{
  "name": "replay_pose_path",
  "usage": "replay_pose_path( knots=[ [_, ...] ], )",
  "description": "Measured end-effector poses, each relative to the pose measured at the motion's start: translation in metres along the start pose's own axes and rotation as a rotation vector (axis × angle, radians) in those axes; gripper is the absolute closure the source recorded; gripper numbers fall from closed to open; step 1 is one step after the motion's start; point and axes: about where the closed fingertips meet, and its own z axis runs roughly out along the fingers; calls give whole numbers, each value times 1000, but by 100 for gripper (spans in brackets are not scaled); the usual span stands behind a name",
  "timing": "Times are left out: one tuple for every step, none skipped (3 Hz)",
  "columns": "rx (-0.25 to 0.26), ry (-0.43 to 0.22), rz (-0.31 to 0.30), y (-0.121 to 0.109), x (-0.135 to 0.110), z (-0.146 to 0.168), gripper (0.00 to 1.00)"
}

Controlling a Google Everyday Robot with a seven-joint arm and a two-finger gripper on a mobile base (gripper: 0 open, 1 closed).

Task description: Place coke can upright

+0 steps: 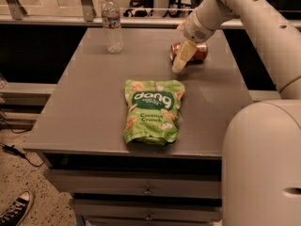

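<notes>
Where the view is nearest, lower right: the robot's pale body (261, 164) is seen filling the corner, and a dark shoe (16, 211) is shown at the lower left on the speckled floor.
Bench: a grey bench (84, 93), with drawers (141, 185) below its front edge, is spread across the middle of the frame.
Pouch: a green snack bag (151, 111) is laid flat at the centre of the bench, apart from the can.
Can: the coke can (199, 52) is found lying on its side in the upper right of the bench top, beyond the snack bag.
Axis: its long axis is laid along the bench surface, roughly left to right in the frame; which end carries the silver top cannot be told.
Claw: the claw (180, 64) is held low in front of the can's left part, partly covering it; whether it is spread, pressed together or pinching the can cannot be told.
Handling: the can is judged light, stiff yet easily dented, smooth-walled and prone to roll across its axis.
Hold: a grip across the round wall near mid-length is judged best, so that the can may be swung onto its base.
Bottle: a clear water bottle (113, 25) is stood upright at the upper left, well apart from the can.
</notes>
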Motion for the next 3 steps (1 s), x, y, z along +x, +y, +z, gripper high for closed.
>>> replay_pose_path(
  knots=[
    [-49, 75, -41, 5, 3, 11, 26],
    [-69, 121, -51, 8, 9, 13, 48],
    [-67, 164, -64, 7, 13, 5, 71]
  ],
)
